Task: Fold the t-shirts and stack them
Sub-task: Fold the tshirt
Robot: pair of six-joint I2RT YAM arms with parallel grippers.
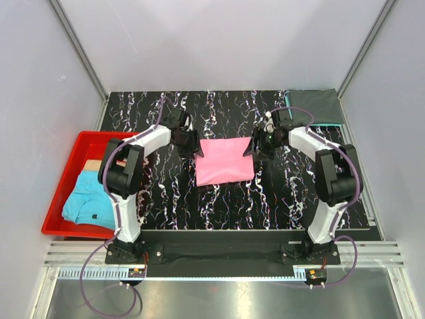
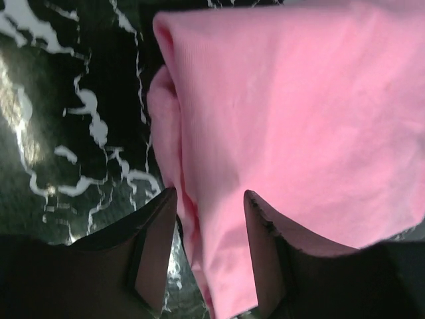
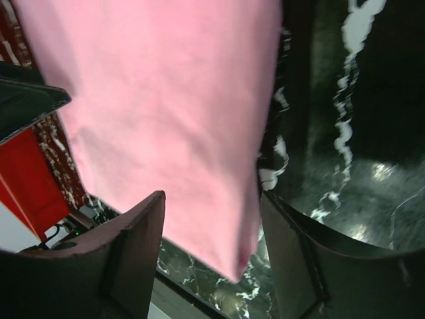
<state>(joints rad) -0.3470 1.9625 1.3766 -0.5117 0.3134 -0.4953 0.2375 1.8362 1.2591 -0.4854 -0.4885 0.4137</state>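
A bright pink t-shirt (image 1: 224, 161) lies folded into a rectangle at the middle of the black marbled table. My left gripper (image 1: 192, 145) is at its far left corner and my right gripper (image 1: 255, 147) is at its far right corner. In the left wrist view the left gripper (image 2: 209, 193) is open, with the pink shirt's (image 2: 299, 119) layered edge between the fingers. In the right wrist view the right gripper (image 3: 209, 196) is open wide, with the pink shirt's (image 3: 166, 113) corner hanging between the fingers. A light blue t-shirt (image 1: 89, 199) with a small dark mark lies in the red bin (image 1: 80, 139).
A dark grey shirt (image 1: 315, 106) lies flat at the table's back right corner, with a teal edge (image 1: 287, 100) showing beside it. The red bin stands on the table's left side. White walls close in the left, right and back.
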